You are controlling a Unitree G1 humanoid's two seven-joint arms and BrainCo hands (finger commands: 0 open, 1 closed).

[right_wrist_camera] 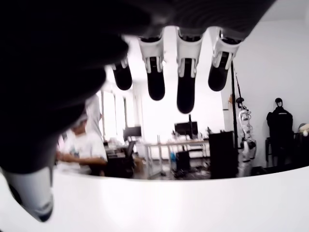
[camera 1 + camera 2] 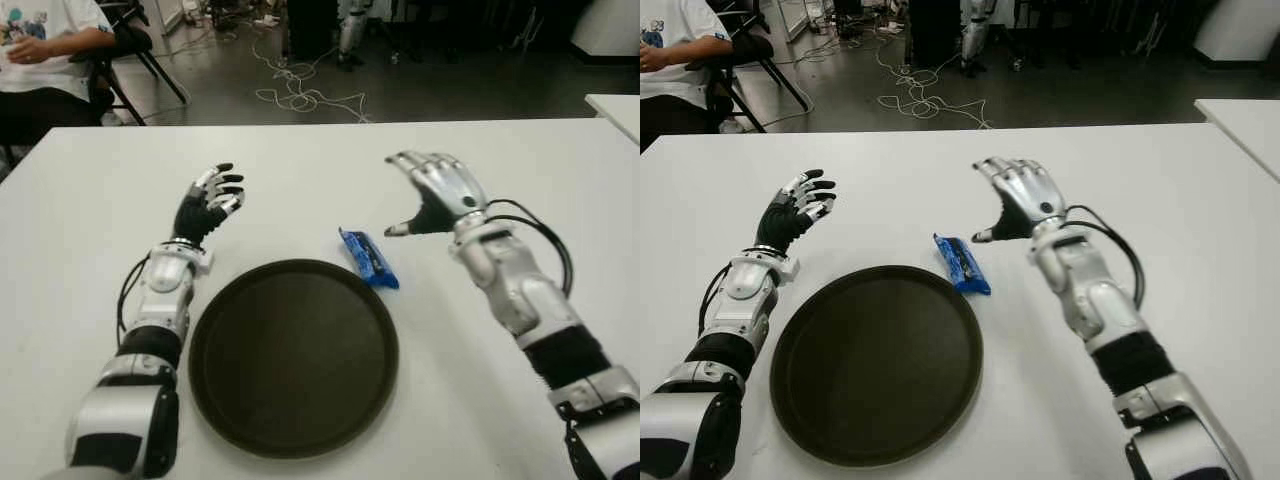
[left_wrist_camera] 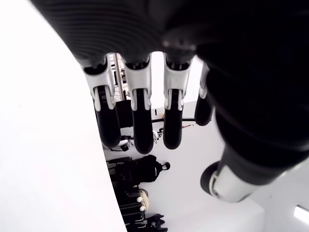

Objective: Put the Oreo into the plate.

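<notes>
Plate [image 2: 293,357]: round, dark, shallow rim; sits nearest the robot on the white table [image 2: 90,230], between the two forearms. Nothing lies in it.
Oreo [image 2: 368,257]: blue wrapped pack, flat on the table just beyond the plate's far right edge, close to the rim; contact with the rim cannot be told. Lies at a slant, its near end toward the right.
Right hand [image 2: 432,190]: raised above the table just right of and beyond the Oreo, apart from it. Fingers extended and relaxed, thumb pointing toward the pack; holds nothing. Its wrist view shows the fingers hanging loose with only the room behind them.
Left hand [image 2: 208,205]: raised beyond the plate's far left edge, well apart from the Oreo. Fingers spread and slightly bent, palm empty; its wrist view agrees.
Far edge: table ends against a dark floor with loose white cables [image 2: 296,95].
Far left corner: a person [image 2: 45,45] in a white shirt seated on a chair, only partly in view.
</notes>
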